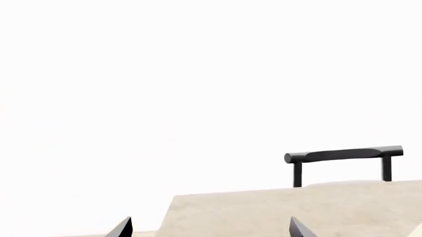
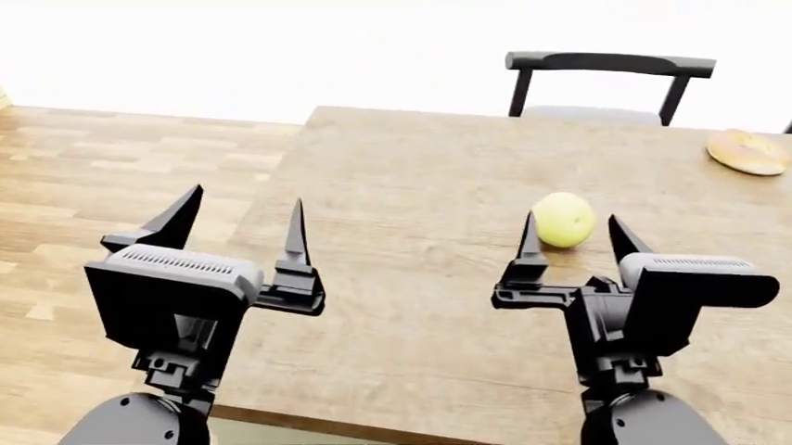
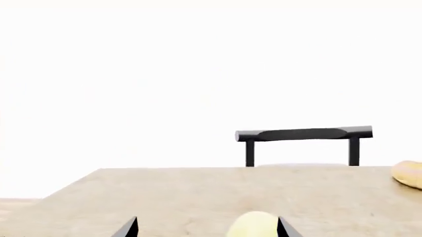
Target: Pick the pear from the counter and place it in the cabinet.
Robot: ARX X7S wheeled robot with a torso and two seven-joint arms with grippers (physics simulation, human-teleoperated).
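The pale yellow pear [image 2: 563, 220] lies on the brown wood counter [image 2: 409, 185], right of its middle. My right gripper [image 2: 573, 222] hovers open just short of the pear, its two fingertips either side of the fruit's near end. In the right wrist view the pear [image 3: 254, 225] shows between the tips of the right gripper [image 3: 207, 229], close to one finger. My left gripper [image 2: 245, 202] is open and holds nothing, above the counter's left edge. In the left wrist view the left gripper [image 1: 211, 228] faces bare counter top [image 1: 264, 212]. The cabinet is out of view.
A flat orange-yellow round thing [image 2: 748, 151] lies at the counter's far right. A black chair [image 2: 609, 79] stands behind the far edge. Wood plank floor [image 2: 111, 176] runs along the counter's left side.
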